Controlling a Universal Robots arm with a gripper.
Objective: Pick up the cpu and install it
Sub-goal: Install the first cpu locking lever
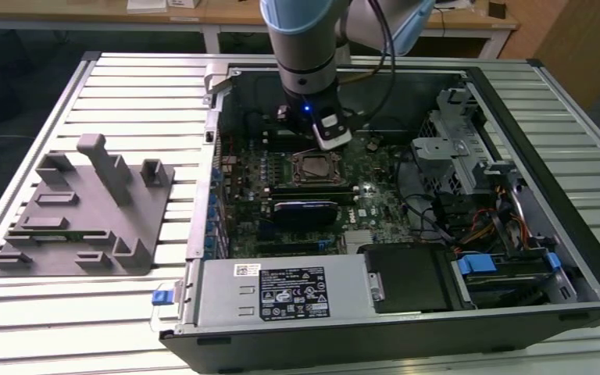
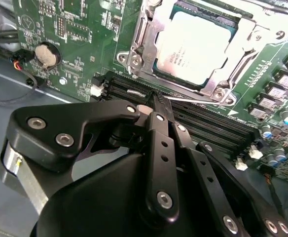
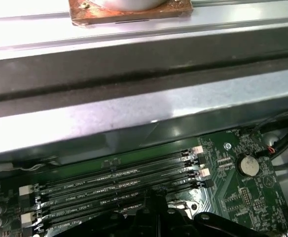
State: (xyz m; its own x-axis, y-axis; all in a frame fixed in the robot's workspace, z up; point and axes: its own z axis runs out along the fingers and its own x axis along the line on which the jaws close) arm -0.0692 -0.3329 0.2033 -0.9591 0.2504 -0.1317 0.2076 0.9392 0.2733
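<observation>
Second wrist view puts the gripper [image 2: 156, 101] closest to the lens: matte black linkage bars studded with bright screw heads, narrowing to a point where the fingertips [image 2: 159, 106] meet. They look pressed together with nothing between them. The tips hang over the long black memory slots [image 2: 203, 126], ridged plastic channels running side by side across the green board [image 2: 70, 29].

Just beyond the slots, on the far side from the gripper, lies the cpu [image 2: 193, 44]. It is a flat square with a smooth pale-silver metal top, and it sits inside the socket frame [image 2: 134, 54], a shiny stamped-steel surround with a lever and screws at its corners. So the chip is ahead of the fingertips and close, already seated in the socket rather than held. Being square, it has no long axis to speak of; its edges run roughly in line with the slots.

Further off, a round coin battery [image 2: 46, 53] gleams on the board.

In the exterior view the arm [image 1: 305, 47] reaches down into the open computer case [image 1: 550, 195], the wrist just behind the socket, with a grey plastic fixture [image 1: 81, 211] well apart on the slatted table [image 1: 144, 101].
</observation>
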